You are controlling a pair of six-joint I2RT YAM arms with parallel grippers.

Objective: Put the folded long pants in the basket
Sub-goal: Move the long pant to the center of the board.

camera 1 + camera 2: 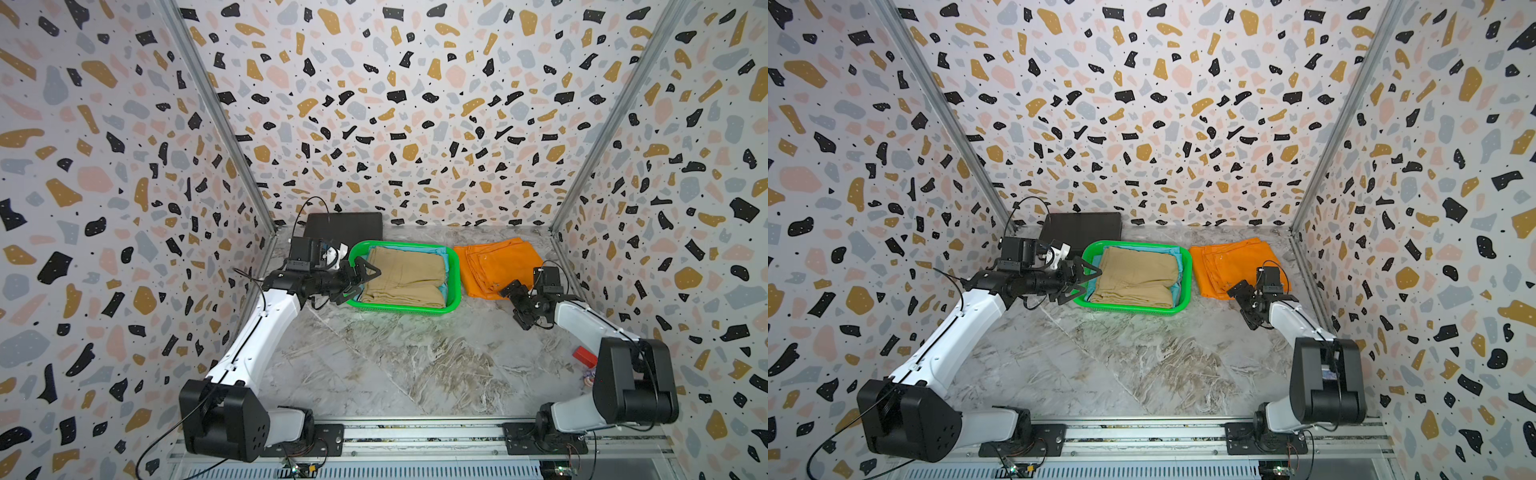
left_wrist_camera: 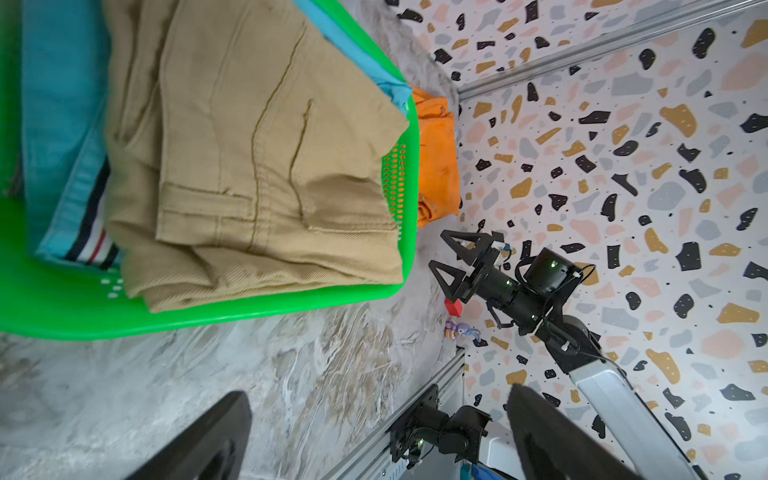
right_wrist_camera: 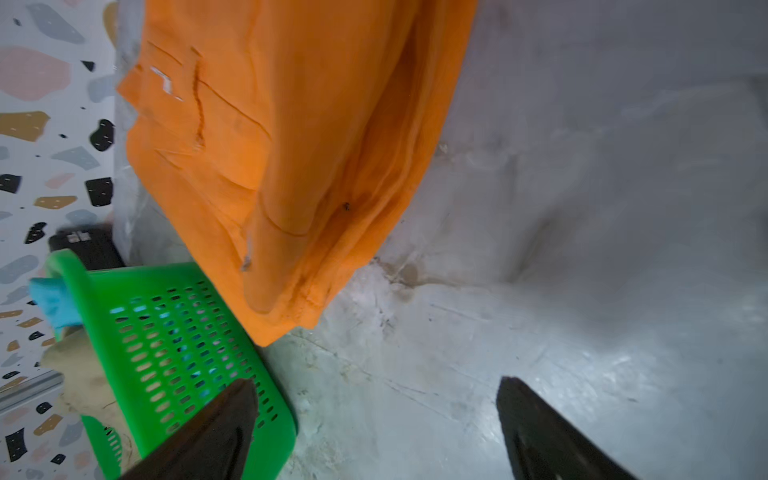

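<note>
Both top views: left gripper (image 1: pixel 360 281) jaws apart, empty, over the basket (image 1: pixel 455 293) rim. Khaki pants (image 1: pixel 405 276) top the stack inside. Orange pants (image 1: pixel 498 266) on the table (image 1: pixel 395 353), just beside the basket. Right gripper (image 1: pixel 516 305) jaws apart, empty, near them.
Left wrist: teal pants (image 2: pixel 58 104) and striped pants (image 2: pixel 93 232) under the khaki pants.
Right wrist: orange pants outside the basket wall.

no words, numbers or brand names can be read anywhere. the black case (image 3: pixel 89 249) bears a small pale mark, possibly a logo, too blurred to make out. the orange pants (image 3: pixel 291 124) carry a tiny white mark with no legible letters.
</note>
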